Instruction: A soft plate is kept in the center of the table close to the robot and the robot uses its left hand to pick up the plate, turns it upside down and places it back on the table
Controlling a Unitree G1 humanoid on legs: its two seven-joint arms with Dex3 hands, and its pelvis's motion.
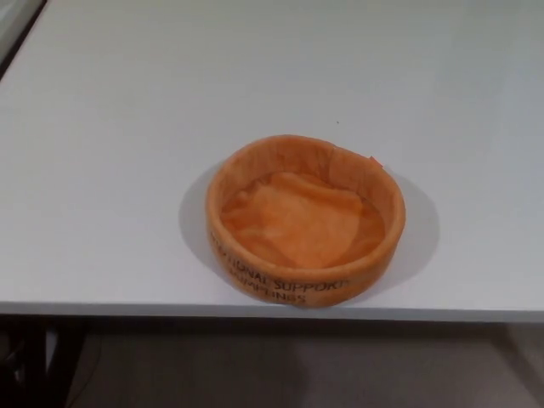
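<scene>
Orange fabric, soft-walled: the plate (304,223) sits open side up on the white table (127,127), right at the near edge, roughly centre of frame, a bit right of middle.

Neither hand is in the head view. Left hand: not visible, so I can't say if its fingers are apart or closed. Same for the right. With no hand in frame there's no reference to place the plate against; best I can offer is that the left hand would enter from picture left, which puts the plate off toward the far side of that entry, close to the table edge nearest the robot.

Progress, judged from how things lie: nothing done yet. Plate is upright, mouth up, untouched. Left to do: reach in, grasp, lift, flip, set down inverted. That's the whole task.

How the plate looks:
- round, low, with a raised rim wall, more shallow bowl than flat plate
- rim wall slightly uneven, small seam or fold at the far right
- floor is crumpled, wrinkled cloth, lighter orange than the wall
- dark printed lettering on the near outer wall, only partly legible
- soft shadow around it on the table

My guess: the wall will deform under a pinch, so the rim grasp needs care.
</scene>
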